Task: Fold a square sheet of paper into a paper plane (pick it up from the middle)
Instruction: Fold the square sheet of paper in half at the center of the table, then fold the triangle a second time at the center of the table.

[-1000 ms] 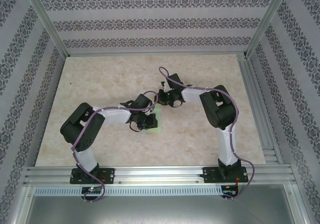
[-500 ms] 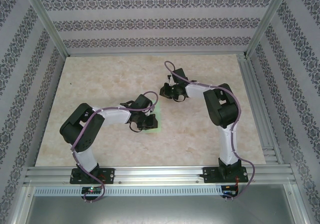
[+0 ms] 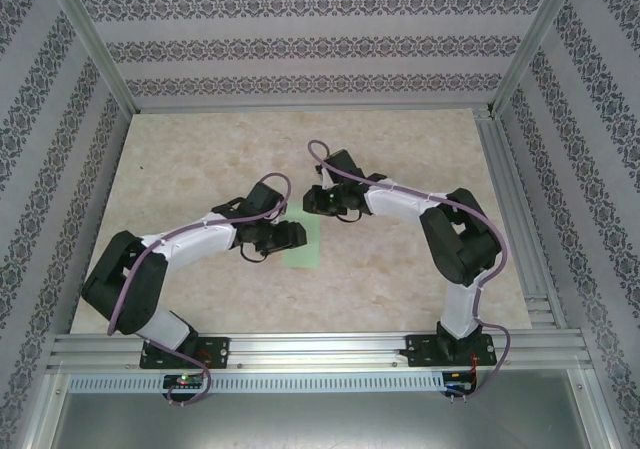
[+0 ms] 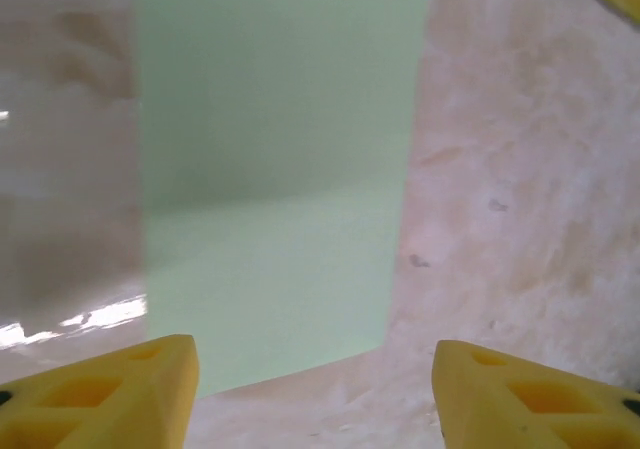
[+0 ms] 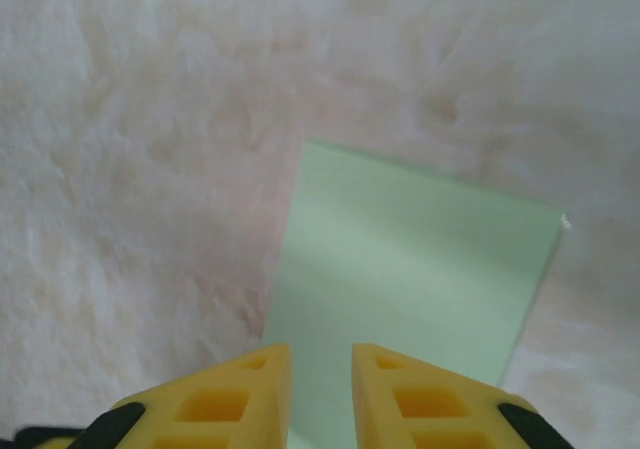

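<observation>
The pale green sheet of paper (image 3: 304, 246) lies flat on the marble table (image 3: 200, 169) as a long rectangle, narrower than a square. My left gripper (image 3: 287, 236) hovers at its left side, open; in the left wrist view the yellow fingertips (image 4: 120, 394) stand wide apart just past the paper's (image 4: 270, 169) near edge, nothing between them. My right gripper (image 3: 318, 202) is over the paper's far end; its fingertips (image 5: 225, 404) stand a narrow gap apart above the paper (image 5: 420, 269), holding nothing. The paper plane is out of view.
Bare marble tabletop surrounds the paper on all sides. Aluminium frame rails (image 3: 300, 349) run along the near edge and the right side (image 3: 515, 219). Patterned walls enclose the back and both sides.
My left gripper has opened and risen a little over the paper's left side. The right gripper has risen a little over the paper's far end and parted slightly.
</observation>
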Available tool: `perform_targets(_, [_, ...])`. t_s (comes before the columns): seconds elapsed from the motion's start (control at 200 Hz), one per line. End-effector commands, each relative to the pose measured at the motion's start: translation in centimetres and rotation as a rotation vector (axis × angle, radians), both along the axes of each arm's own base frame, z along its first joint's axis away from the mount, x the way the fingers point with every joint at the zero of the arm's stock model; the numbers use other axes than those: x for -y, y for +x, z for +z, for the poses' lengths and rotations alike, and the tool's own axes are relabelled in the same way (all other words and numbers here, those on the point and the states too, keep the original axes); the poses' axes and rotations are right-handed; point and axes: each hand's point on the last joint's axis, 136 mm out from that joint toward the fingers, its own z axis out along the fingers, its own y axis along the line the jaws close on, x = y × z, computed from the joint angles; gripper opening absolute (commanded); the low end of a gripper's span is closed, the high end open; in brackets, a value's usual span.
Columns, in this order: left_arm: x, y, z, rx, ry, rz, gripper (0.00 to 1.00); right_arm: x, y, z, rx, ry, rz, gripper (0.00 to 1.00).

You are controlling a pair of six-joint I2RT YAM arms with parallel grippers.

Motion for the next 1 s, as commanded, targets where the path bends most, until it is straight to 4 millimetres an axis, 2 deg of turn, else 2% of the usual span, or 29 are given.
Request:
perform_targets(0.0, [-1.5, -0.7, -1.3, -0.048, 0.020, 0.049, 0.67, 0.4, 0.1, -2.1, -0.032, -0.062, -0.014, 0.23])
perform_targets(0.215, [-1.8, -1.0, -1.9, -0.078, 0.009, 0.047, 0.72, 1.0, 0.1, -4.3, -0.063, -0.109, -0.036, 0.24])
perform_targets(0.43, [-1.1, -1.2, -1.9, -0.104, -0.031, 0.024, 0.76, 1.9, -0.2, -6.7, -0.120, -0.155, -0.073, 0.22])
perform_targets(0.674, [0.3, -1.4, -1.5, -0.137, -0.102, -0.008, 0.77, 2.9, -0.5, -7.5, -0.149, -0.121, -0.113, 0.24])
perform_targets(0.994, [1.2, -0.9, -1.1, -0.156, -0.116, -0.036, 0.77, 2.7, -0.7, -7.9, -0.161, -0.101, -0.114, 0.24])
